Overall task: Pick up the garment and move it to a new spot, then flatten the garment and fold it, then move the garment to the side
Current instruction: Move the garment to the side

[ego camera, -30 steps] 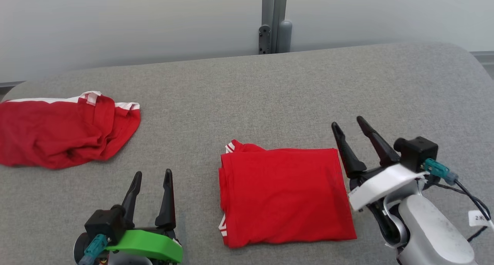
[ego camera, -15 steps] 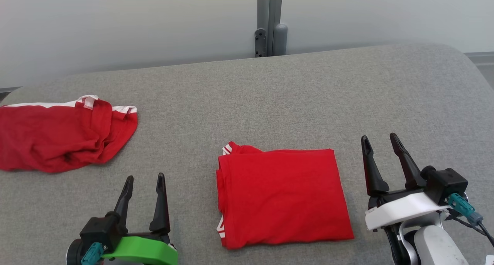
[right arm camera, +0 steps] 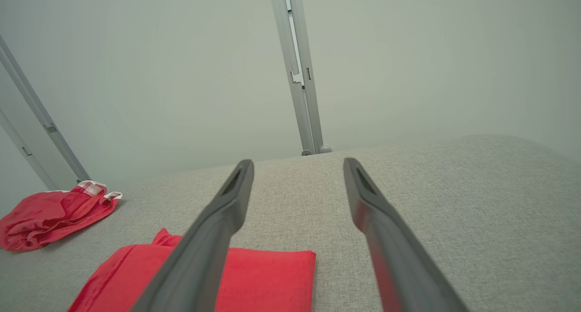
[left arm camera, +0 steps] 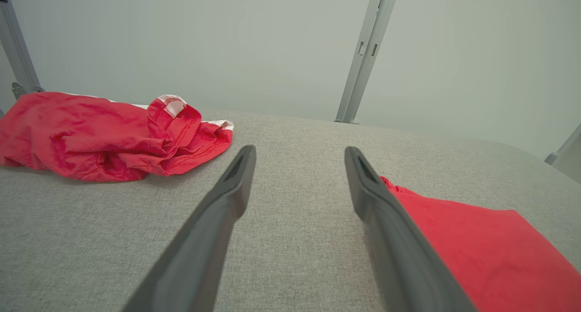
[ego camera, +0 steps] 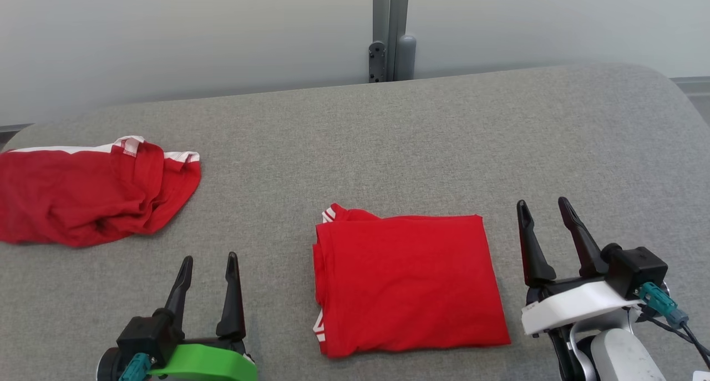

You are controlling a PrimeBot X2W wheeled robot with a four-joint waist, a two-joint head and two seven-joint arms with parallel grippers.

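Right hand (ego camera: 542, 203), moved since the earlier frame: then tilted close against the right edge of the folded garment (ego camera: 407, 284), now drawn back toward the robot and standing just beside that edge, apart from the cloth, pointing up the head view; jaws wide apart, nothing between them. Left hand (ego camera: 210, 257): slightly lower in the head view than before, jaws likewise spread and empty, on the garment's left, with bare desk (ego camera: 388, 142) between it and the cloth. Folded garment: red, a neat rectangle lying flat at the near middle of the desk between the two hands, white-striped trim (ego camera: 328, 213) showing at its left corners (far and near alike). Condition: flattening and folding appear complete; the remaining step, by judgement, is the shift to the side. Handling note: take hold through all layers at once, one hand at each side edge, closing low against the desk so the bottom layer is not left behind; lift or slide both hands together and level, since an uneven pull would likely open the fold. Second garment (ego camera: 89, 195): red and white, crumpled, at the far left of the desk, well apart from the folded one; best kept clear of the set-down spot. Beyond: grey metal post (ego camera: 391, 31) against a pale wall (ego camera: 194, 37) behind the desk's far edge.
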